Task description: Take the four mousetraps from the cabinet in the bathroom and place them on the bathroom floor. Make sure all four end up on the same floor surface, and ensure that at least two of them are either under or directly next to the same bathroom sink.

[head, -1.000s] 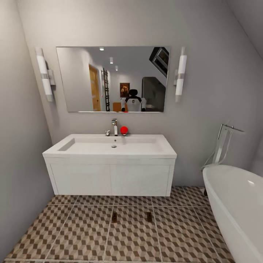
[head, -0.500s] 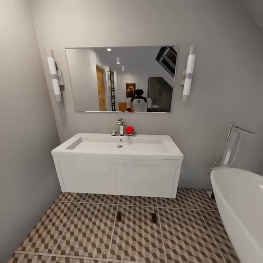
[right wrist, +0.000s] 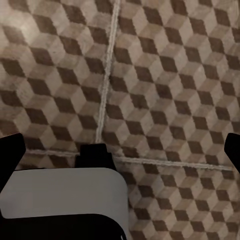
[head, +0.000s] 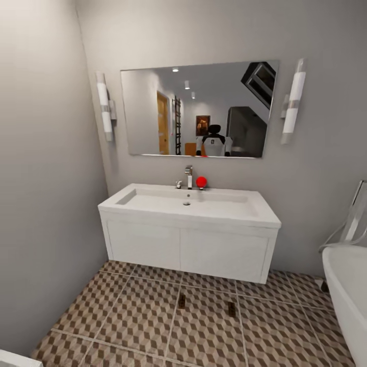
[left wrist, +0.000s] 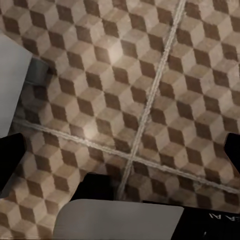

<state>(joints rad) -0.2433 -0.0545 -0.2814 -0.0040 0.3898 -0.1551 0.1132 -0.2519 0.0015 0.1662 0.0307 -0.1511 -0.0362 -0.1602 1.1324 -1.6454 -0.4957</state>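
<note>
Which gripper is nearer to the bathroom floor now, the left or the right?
Cannot tell. The left gripper and right gripper both hang open above the bathroom floor, apart from it, at seemingly similar height.

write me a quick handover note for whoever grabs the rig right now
Left gripper: open, empty, fingertips spread over bare bathroom floor.
Right gripper: open, empty, also over tiles.
Two mousetraps lie flat on the floor just in front of the sink, apart from each other.
Done: those two look placed next to the sink, on one floor surface.
Left: the other two mousetraps. Fetch them and set them on this same tiled floor.
The bathtub stands to the right.
</note>
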